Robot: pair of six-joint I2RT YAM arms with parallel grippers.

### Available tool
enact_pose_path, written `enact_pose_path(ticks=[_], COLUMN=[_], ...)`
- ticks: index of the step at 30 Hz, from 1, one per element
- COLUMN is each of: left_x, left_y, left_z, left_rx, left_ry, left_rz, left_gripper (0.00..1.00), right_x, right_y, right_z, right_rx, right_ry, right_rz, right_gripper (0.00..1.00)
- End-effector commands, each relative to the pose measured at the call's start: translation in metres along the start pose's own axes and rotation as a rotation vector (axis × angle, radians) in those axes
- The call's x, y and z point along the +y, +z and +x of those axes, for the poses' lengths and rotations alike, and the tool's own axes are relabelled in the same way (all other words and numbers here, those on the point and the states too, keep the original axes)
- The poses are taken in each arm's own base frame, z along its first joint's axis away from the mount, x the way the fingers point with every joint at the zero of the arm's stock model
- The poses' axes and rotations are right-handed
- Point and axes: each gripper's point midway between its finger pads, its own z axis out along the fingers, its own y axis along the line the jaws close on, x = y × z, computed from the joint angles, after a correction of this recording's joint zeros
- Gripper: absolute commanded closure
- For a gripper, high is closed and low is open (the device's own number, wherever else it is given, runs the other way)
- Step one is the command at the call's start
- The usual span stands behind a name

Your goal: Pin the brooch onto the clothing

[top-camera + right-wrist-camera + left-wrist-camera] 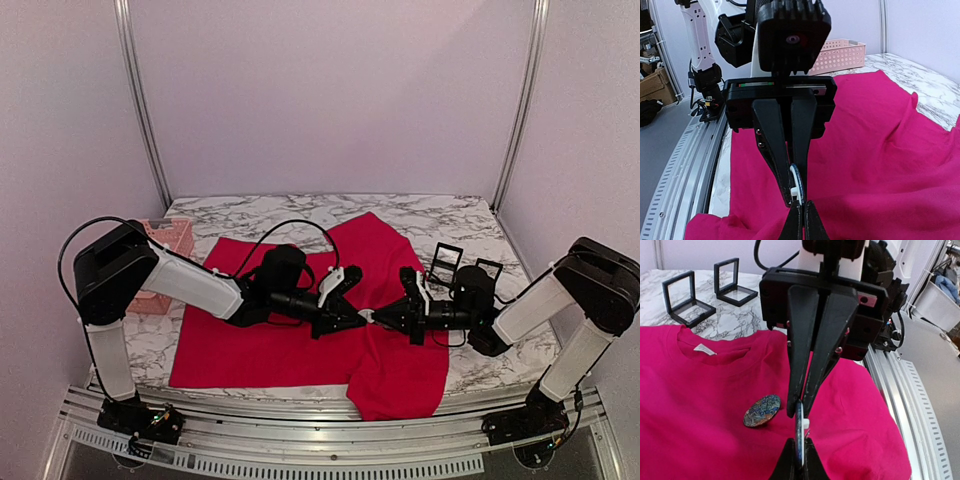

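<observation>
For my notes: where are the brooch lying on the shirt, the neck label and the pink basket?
brooch (762,411), left wrist view, its face
neck label (704,348), left wrist view, middle
pink basket (840,55), right wrist view, side wall

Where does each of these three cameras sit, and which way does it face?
Top external: above and behind the arms, looking down on the marble table, red T-shirt and both whole arms.
Left wrist: on the left arm, looking past its own fingers at the right gripper, neck label and black frames.
Right wrist: on the right arm, looking past its own fingers at the left gripper and pink basket.
Shared: both wrist views show the small thin piece pinched between the grippers.
</observation>
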Motion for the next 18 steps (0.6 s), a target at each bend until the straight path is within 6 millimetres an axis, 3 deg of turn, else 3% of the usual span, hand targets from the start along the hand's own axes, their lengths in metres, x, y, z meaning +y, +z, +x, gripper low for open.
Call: enact_pose_path(ticks=[1,8,18], left_x=[0.009,0.020,0.046], left_y=[0.013,0.014,0.005], left_z=[-0.003,-0.003,-0.001], left_rx=[0.032,0.051,0.040], left_ry=[-0.080,-0.121,-0.340], left_rz=[-0.073,-0.132,-0.254], left_gripper=[1.00,1.00,1.00], right_x=[0.016,0.018,0.029], right_y=[0.011,0.011,0.010], right_z=[-0.009,-0.012,-0.014], right_rx=[-0.001,-0.001,0.006], right_ry=[-0.064,-0.064,-0.143], right_rz=[-0.044,-0.052,-0.059], right_gripper=[1.00,1.00,1.00])
